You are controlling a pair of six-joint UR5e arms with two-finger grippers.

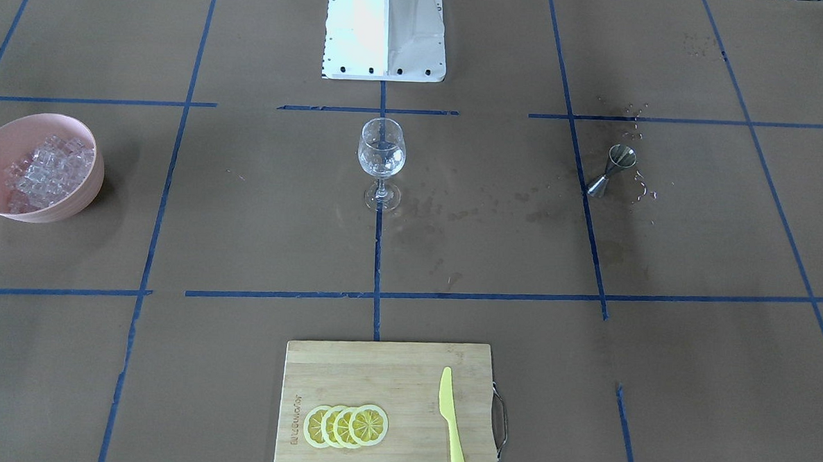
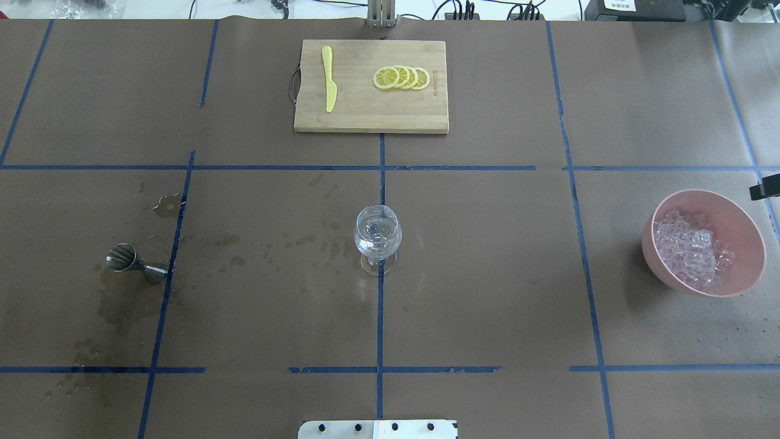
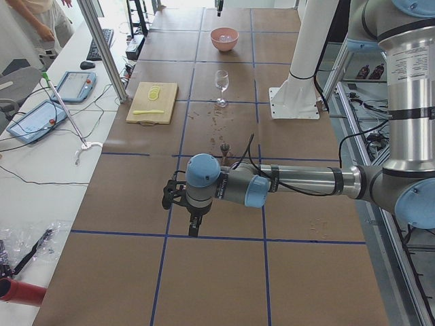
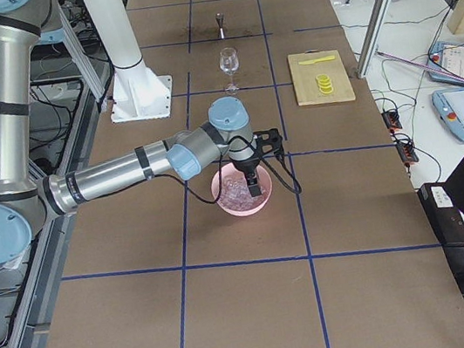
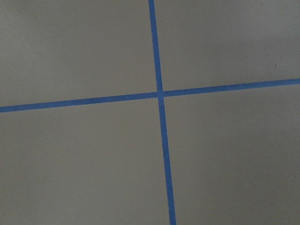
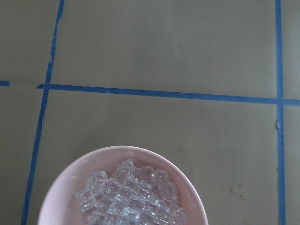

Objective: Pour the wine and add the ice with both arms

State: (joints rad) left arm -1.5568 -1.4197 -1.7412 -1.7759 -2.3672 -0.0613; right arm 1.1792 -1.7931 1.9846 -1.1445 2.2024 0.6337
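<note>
Bottom edge of the right wrist view cuts off the pink bowl point(image 6: 58, 197), and the right claw point(image 4: 255, 190) hides part of it in the right side view. The cutting board point(image 1: 378, 368) runs off the bottom edge of the front view. The left claw point(image 3: 194, 229) is spread; what is in the jigger point(image 2: 135, 264), too small to tell.

Ice point(image 2: 691, 253) in bowl point(image 2: 742, 221); glass point(image 2: 378, 235) between bowl and jigger point(image 2: 135, 263).

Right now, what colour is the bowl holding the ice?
Pale pink. The bowl shows best in the overhead exterior view, with the ice inside.
</note>
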